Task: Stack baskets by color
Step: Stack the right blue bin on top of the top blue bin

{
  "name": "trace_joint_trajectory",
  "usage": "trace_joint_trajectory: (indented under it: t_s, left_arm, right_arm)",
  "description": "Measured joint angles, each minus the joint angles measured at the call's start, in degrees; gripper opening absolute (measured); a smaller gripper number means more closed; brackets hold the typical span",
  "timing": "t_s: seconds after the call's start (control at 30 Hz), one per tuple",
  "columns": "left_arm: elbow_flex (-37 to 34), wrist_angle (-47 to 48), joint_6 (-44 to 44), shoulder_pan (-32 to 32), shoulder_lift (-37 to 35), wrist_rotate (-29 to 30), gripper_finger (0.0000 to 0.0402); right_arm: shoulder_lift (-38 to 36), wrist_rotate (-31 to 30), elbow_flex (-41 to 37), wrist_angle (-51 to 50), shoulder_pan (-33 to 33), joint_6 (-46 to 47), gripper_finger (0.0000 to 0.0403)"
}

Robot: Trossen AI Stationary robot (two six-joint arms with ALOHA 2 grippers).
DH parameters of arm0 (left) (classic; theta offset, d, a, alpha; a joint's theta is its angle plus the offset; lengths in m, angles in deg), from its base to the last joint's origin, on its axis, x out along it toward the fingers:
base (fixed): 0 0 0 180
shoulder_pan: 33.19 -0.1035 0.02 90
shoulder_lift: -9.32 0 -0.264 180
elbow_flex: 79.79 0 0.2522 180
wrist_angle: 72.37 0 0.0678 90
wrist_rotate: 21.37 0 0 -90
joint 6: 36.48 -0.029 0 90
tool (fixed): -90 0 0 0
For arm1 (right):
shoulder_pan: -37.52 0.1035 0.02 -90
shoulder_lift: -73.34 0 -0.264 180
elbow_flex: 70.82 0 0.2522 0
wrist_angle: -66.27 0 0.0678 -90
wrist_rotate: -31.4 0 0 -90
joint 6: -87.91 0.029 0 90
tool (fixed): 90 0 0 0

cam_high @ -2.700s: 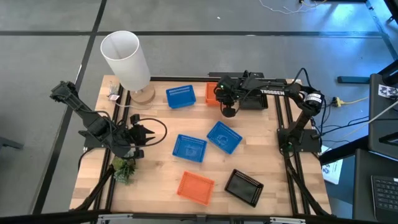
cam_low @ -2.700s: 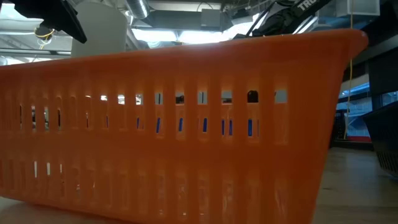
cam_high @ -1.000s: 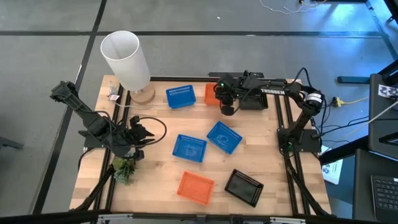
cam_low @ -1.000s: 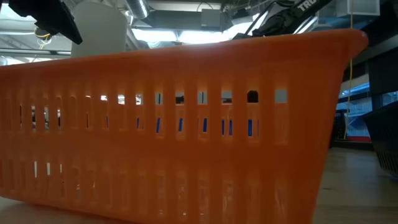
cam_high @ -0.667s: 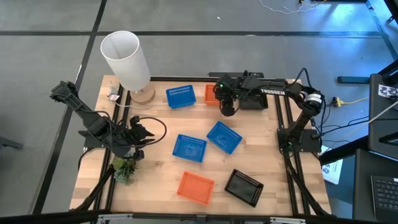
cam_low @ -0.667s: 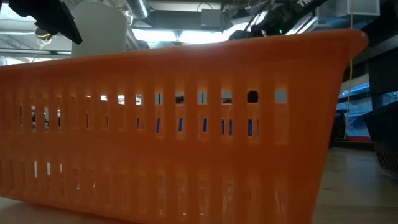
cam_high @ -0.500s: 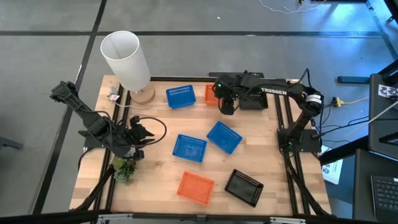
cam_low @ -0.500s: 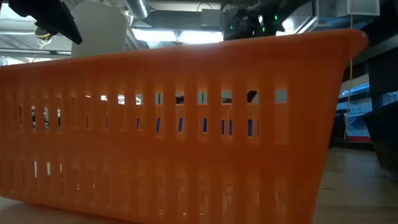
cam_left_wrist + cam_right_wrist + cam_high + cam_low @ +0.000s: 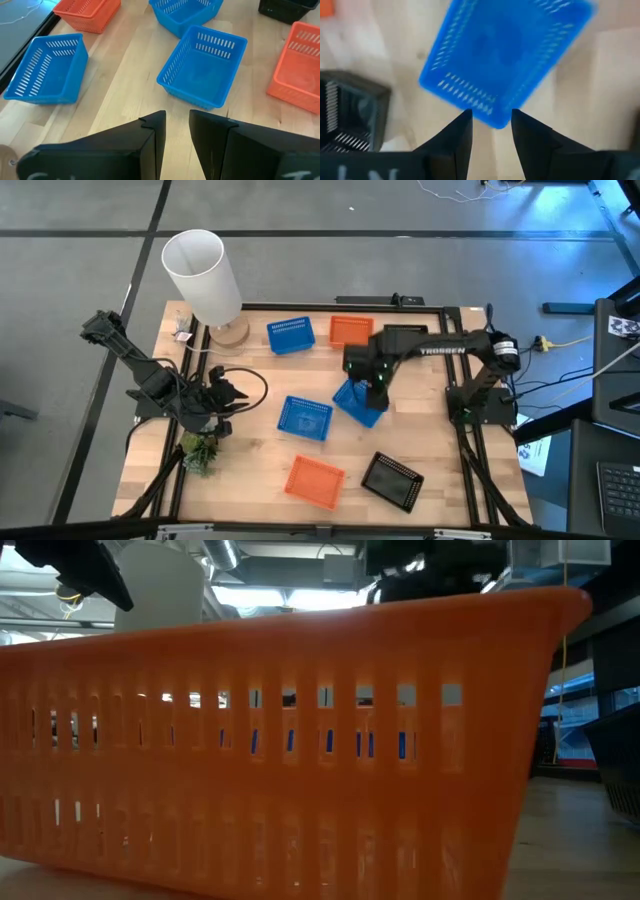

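Three blue baskets show from above: one at the far side point(image 9: 291, 335), one mid-table point(image 9: 305, 417), and one point(image 9: 352, 404) partly under my right gripper point(image 9: 375, 383). That gripper points down over it, open; in the right wrist view its fingers point(image 9: 491, 125) stand above the basket's point(image 9: 505, 55) near corner without touching. Orange baskets rest on the table at the far side point(image 9: 351, 330) and near edge point(image 9: 313, 480). Black baskets sit at the far right point(image 9: 405, 340) and near right point(image 9: 392, 480). My left gripper point(image 9: 225, 395) waits open at the left point(image 9: 175, 135).
A tall white cylinder point(image 9: 205, 275) stands at the far left corner. A small green plant point(image 9: 200, 450) lies by the left arm. The near orange basket point(image 9: 280, 740) fills the low view. Bare wood shows between the baskets at mid-table.
My right gripper has swung from the far edge, beside the far orange basket, toward the near side, and has tipped to point straight down over the blue basket right of centre. The far orange basket now shows whole. No basket has moved.
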Motion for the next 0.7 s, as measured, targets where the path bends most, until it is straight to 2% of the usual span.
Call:
trace_joint_trajectory:
  t_s: [0.2,0.33,0.43,0.6,0.7]
  left_arm:
    - [0.0,-2.4,0.5,0.0,0.0,1.1,0.0078]
    - [0.0,-5.1,0.1,0.0,0.0,3.2,0.0078]
    - [0.0,-5.4,0.0,0.0,0.0,3.2,0.0078]
    - [0.0,-6.7,1.6,0.0,0.0,3.2,0.0078]
    - [0.0,-7.3,1.3,0.0,0.0,3.5,0.0078]
  right_arm:
    - [0.0,-4.7,-8.8,2.1,6.2,3.8,0.0135]
    - [0.1,-0.2,-14.2,2.0,8.0,10.5,0.0135]
    - [0.1,-0.4,-15.9,3.5,9.1,14.3,0.0135]
    - [0.1,1.0,-20.5,17.7,9.0,14.5,0.0135]
    - [0.3,-2.1,-22.0,24.8,7.9,13.2,0.0135]
